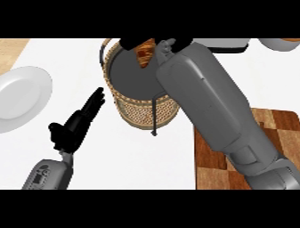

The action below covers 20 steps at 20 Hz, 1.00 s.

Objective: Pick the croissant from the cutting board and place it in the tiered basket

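Right hand (167, 46) holds croissant (145, 52) over tiered basket (139, 107) — long axis upright.

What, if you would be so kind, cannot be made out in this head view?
- Right robot hand: mostly cut off by the picture's top edge.
- Croissant: only partly visible in that robot hand.
- Tiered basket: right side covered by the forearm.
- Cutting board: partly covered, cut off at the edge.

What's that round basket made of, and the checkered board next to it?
The tan round tiered basket looks like woven wicker: its wall shows a fine crisscross weave, with a smooth dark grey floor inside. The brown checkered cutting board looks like polished wood, in light and dark grainy squares.
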Each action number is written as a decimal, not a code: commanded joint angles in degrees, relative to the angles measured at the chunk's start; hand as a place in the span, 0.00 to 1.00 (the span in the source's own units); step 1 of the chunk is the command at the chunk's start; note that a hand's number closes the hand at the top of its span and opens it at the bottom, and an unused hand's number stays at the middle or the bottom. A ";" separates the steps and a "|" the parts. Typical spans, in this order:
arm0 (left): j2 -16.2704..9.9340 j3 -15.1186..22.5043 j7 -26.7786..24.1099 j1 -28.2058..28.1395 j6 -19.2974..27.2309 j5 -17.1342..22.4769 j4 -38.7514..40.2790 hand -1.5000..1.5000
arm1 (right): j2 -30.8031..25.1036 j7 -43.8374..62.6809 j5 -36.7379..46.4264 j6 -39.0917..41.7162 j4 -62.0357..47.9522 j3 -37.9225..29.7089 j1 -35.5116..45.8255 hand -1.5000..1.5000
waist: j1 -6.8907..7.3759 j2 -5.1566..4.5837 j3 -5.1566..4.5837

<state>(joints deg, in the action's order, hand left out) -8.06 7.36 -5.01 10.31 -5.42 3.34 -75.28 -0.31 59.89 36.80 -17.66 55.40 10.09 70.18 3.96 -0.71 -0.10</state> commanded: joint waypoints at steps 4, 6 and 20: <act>1.93 1.45 -0.34 0.84 1.29 -1.66 1.34 0.50 | 0.29 8.14 -13.76 -12.88 -4.32 -4.53 2.25 0.00 | 0.70 -0.09 0.00; 0.35 -0.69 -0.53 1.92 0.38 -0.40 1.43 0.50 | 0.29 6.86 -17.32 -16.27 -5.01 -2.56 2.30 0.00 | 0.53 0.05 -0.01; -2.22 -3.16 -1.74 -6.39 0.77 0.20 -1.44 0.50 | -5.92 10.46 6.93 -36.59 -8.98 0.59 1.96 0.00 | -6.30 2.51 0.00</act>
<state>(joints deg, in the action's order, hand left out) -9.05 4.88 -5.87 6.93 -4.35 3.37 -75.58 -4.00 60.35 36.36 -46.16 45.96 10.33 72.80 -0.80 1.01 -0.11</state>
